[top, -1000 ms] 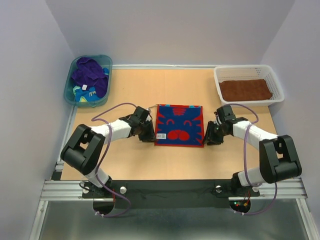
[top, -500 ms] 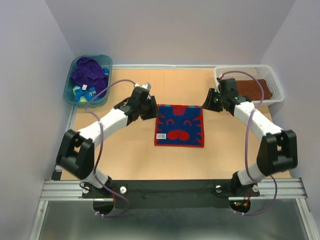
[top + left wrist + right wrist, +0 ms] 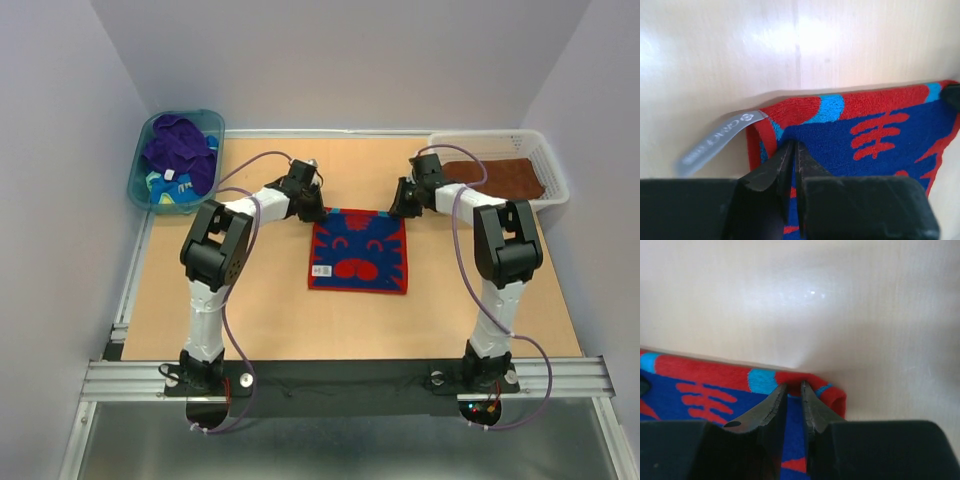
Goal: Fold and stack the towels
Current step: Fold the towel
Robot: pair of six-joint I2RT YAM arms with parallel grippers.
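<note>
Black jaws nearly closed, thin pinch: left gripper (image 3: 794, 150) on upper-left corner, right gripper (image 3: 794, 390) on upper-right corner of red-and-blue towel (image 3: 360, 250), flat mid-frame on table (image 3: 250, 300). Probably light, limp, grippy terry; best held at corners, lifted evenly to avoid sag.

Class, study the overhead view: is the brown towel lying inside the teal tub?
No: the brown towel lies in the white basket; the teal tub holds a purple towel.
</note>
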